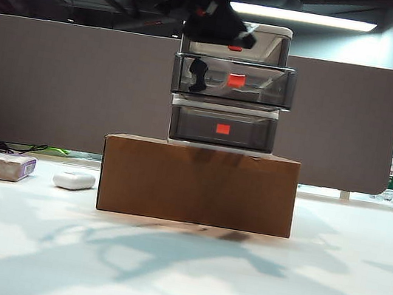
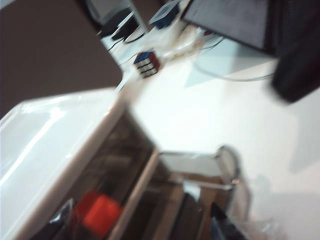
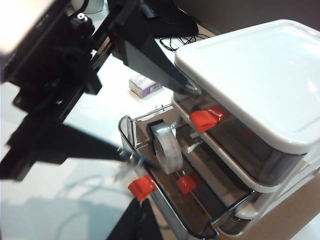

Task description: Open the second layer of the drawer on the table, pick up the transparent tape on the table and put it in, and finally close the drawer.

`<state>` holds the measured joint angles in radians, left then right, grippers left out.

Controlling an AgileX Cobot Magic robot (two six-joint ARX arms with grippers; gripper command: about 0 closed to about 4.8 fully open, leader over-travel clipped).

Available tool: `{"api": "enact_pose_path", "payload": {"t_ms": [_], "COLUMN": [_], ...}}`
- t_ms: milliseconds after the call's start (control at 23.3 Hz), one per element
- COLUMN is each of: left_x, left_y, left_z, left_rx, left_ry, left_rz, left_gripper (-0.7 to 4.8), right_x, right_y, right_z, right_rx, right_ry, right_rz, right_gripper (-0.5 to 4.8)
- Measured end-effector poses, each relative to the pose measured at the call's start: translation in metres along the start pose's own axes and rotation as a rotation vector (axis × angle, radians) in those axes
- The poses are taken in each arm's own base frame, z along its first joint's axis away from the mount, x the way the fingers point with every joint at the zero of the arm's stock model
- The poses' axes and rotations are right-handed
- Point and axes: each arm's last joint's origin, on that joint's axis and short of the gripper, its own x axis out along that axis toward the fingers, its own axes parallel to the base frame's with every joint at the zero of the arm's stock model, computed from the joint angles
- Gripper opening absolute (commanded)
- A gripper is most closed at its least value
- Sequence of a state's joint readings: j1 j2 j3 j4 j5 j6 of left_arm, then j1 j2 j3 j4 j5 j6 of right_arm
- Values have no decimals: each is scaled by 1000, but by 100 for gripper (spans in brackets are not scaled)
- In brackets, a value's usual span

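1. Inside the second layer (image 1: 266, 87), which is pulled well out of the drawer (image 3: 250, 75), the transparent tape (image 3: 167, 147) stands on its edge near the front wall instead of lying flat. My first worry is that it rolls or topples as I pull away. Standing this tall, it may also catch under the top drawer when the layer goes back in.
2. Close above it is the red tab (image 3: 205, 118) of the top drawer. If I lift the left tool (image 3: 161, 125) out at a slant, a finger could hook that tab or the layer's front rim and drag the whole cabinet.
3. The cabinet sits on a brown cardboard box (image 1: 198, 185), not straight on the surface (image 1: 176, 279). I judge that a hard or off-centre push to close could slide it backwards on the box or twist it.
4. The left tool reaches in nearly level from the left, in front of the top drawer, with its fingers spread wide, one by the top drawer's edge and the other out past the layer's front wall. The tape is below them and they do not pinch it. A dark pad sits just beside the ring, but I cannot tell if it touches. The left wrist view is too blurred to help.
5. The right tool (image 3: 136, 222) hangs above and in front of the cabinet. Only a dark sliver of it shows, but it is pressed together. I see nothing in it.
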<state>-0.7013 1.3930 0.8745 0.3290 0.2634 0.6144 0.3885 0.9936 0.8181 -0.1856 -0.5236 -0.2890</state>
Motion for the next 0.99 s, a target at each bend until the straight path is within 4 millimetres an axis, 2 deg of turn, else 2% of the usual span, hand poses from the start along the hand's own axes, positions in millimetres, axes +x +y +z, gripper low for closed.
{"api": "enact_pose_path", "payload": {"t_ms": [172,300,386,515,643,987], "left_x": [0,-17,-33,-41,-42,-40], "left_y": [-12,-17,-17,-11,-6,-6], "left_z": [9,22,27,23,16,12], "left_rx": [22,-17,-64,-114,-155,-192], "left_ry": [-11,13,60,100,121,134], "left_rz": [-43,-93,-98,-92,-81,-107], "left_gripper": [330,262,254,254,254,254], "right_x": [0,-1,-3,-4,-4,-5], "right_y": [0,1,2,2,2,2], "right_z": [0,-1,0,1,1,1], "right_rx": [0,5,-3,-9,-9,-10], "right_ry": [1,9,2,-3,-2,-4], "right_rz": [0,3,1,-1,-1,-1], "right_gripper": [-5,-5,-5,-5,-5,-5]}}
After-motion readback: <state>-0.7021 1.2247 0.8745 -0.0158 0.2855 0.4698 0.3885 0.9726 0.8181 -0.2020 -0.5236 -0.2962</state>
